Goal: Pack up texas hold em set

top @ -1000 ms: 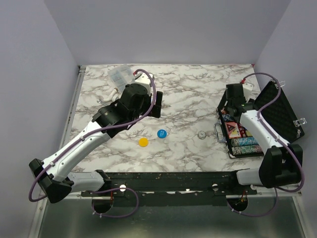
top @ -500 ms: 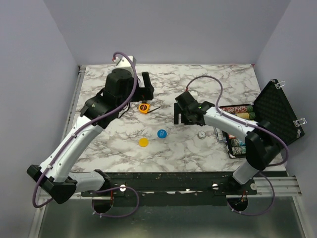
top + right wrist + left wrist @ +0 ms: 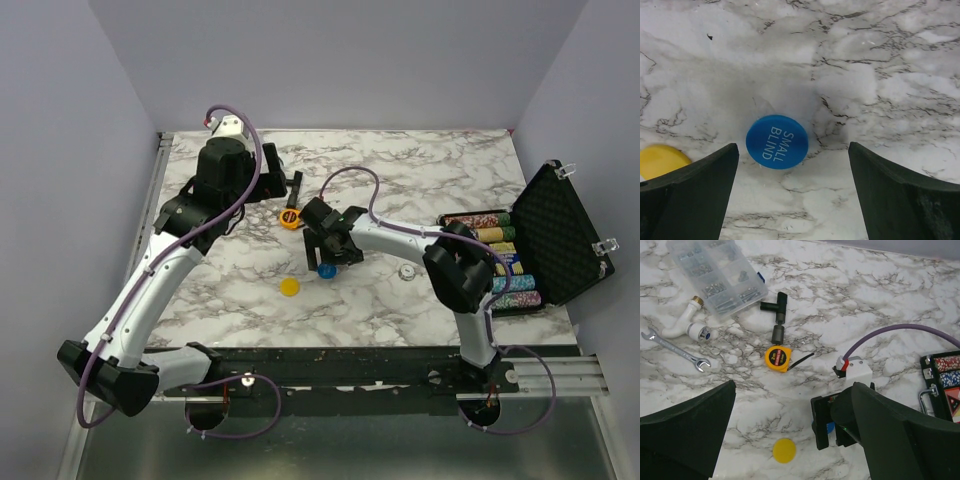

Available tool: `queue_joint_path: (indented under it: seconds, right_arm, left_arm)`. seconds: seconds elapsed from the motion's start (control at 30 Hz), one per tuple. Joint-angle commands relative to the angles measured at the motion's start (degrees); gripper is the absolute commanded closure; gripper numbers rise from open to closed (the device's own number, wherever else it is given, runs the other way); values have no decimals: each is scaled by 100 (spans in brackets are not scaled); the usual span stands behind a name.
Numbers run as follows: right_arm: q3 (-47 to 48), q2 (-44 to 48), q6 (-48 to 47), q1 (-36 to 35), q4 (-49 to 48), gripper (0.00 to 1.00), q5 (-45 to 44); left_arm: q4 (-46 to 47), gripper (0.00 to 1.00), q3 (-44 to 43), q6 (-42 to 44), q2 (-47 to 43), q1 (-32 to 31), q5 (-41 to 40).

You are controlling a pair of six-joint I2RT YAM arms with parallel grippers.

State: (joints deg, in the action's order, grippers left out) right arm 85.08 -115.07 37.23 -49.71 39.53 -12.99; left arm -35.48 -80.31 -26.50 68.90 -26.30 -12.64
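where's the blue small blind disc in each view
top external: blue disc near the middle, partly under the open right gripper
left wrist: a blue sliver low centre, behind that gripper
right wrist: left of centre, SMALL BLIND label readable
shared landmark: yellow disc lies close beside it in all three

The black fingers of the right tool [image 3: 792, 147] flank a blue disc [image 3: 776, 142] lettered SMALL BLIND in white. By its left finger lies a plain yellow disc [image 3: 660, 159]. The desk [image 3: 880, 75] is white marble veined grey and black. Ahead of the left tool [image 3: 794, 386] sits a yellow-orange tape measure [image 3: 777, 358] with a black tape.
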Motion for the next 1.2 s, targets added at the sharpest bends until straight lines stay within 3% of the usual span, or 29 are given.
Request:
queue_joint_path:
  seconds: [0.0,0.37,0.6,0.83,1.17]
  right_arm:
    - [504,-520,-41,-118,573,8,172]
    - [711,-926,128,-232,741,21,254]
    - [650,-1097,212,-309,876,28,78]
    - [538,-1217,319,-319,798,37,54]
    - [444,-1170,556,-320,747,50,59]
  left_arm:
    - [193,2,55,163,-387,11,12]
    - [73,2,-45,-24,-150,-85,661]
    - [201,2,4,715,-173,-1054,9]
    - [308,1,15,1062,-250,-1645,125]
    - [313,2,22,986,-305,-1790,52]
